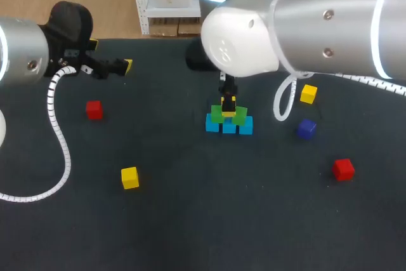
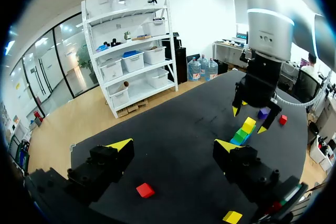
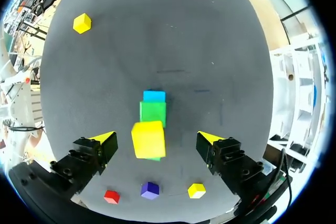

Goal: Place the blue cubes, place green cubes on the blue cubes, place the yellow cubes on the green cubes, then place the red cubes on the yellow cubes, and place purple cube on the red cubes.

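Right wrist view shows the yellow step in hand: a yellow cube (image 3: 148, 139) is seen resting on the green cubes (image 3: 153, 113), which in turn are carried by the blue cubes (image 3: 154, 96). The right claw (image 3: 156, 139) is held over the stack with its fingers spread wide. The yellow cube lies between them and is touched by neither, so it is judged to be released.

In the head view the stack is found near the middle of the surface (image 1: 190, 220), with a row of blue at the base, two greens on it and the one yellow on top.

The left claw (image 2: 173, 144) is parked well apart at the far left, fingers apart, with nothing between them.

The next move is judged to call for a straight lift of the right claw, so that neither finger brushes the yellow cube and the stack is not disturbed. After that another cube would have to be fetched. A loose yellow cube (image 1: 308, 94), the purple cube (image 1: 306, 128) and a red cube (image 1: 343, 169) lie to the right of the stack. A second loose yellow cube (image 1: 129, 177) and a second red cube (image 1: 94, 109) lie to the left.

No container is seen on the table; every cube is lying loose on the surface or is built into the stack.
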### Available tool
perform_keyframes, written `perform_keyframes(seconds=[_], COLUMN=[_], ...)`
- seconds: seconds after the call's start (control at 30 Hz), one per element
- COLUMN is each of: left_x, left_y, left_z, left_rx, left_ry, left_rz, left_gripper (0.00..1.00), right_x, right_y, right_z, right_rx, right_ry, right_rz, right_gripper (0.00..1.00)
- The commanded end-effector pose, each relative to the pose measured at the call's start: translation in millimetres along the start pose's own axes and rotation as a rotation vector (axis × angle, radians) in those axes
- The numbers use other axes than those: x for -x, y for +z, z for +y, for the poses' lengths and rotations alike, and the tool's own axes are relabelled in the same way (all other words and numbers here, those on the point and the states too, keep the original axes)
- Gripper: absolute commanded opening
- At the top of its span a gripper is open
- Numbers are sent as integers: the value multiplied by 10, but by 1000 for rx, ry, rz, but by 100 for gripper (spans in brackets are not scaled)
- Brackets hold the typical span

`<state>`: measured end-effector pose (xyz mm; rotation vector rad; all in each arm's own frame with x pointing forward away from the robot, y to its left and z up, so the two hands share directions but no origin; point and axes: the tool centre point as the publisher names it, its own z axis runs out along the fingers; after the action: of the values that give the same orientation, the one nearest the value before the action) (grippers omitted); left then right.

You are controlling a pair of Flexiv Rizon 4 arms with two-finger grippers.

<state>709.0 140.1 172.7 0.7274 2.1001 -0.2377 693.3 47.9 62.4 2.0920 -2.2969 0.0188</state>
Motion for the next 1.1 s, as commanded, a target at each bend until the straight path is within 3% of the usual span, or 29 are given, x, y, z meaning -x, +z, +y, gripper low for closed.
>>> perform_keyframes(seconds=[0.03,0.33,0.6,1.1], left_x=[-7,-7,-7,-7], left_y=[-2,-2,-2,-2], left_z=[15,15,15,15], left_rx=[-7,-7,-7,-7], left_ry=[1,1,1,1], left_rz=[-3,-3,-3,-3], left_gripper=[100,100,100,100], right_x=[-217,-757,-1204,-1668], right_y=[-56,-63,127,289], right_z=[-39,-221,-410,-702], right_rx=[-10,-6,21,44], right_ry=[36,171,312,434], right_rz=[-28,-51,-29,1], right_gripper=[100,100,100,100])
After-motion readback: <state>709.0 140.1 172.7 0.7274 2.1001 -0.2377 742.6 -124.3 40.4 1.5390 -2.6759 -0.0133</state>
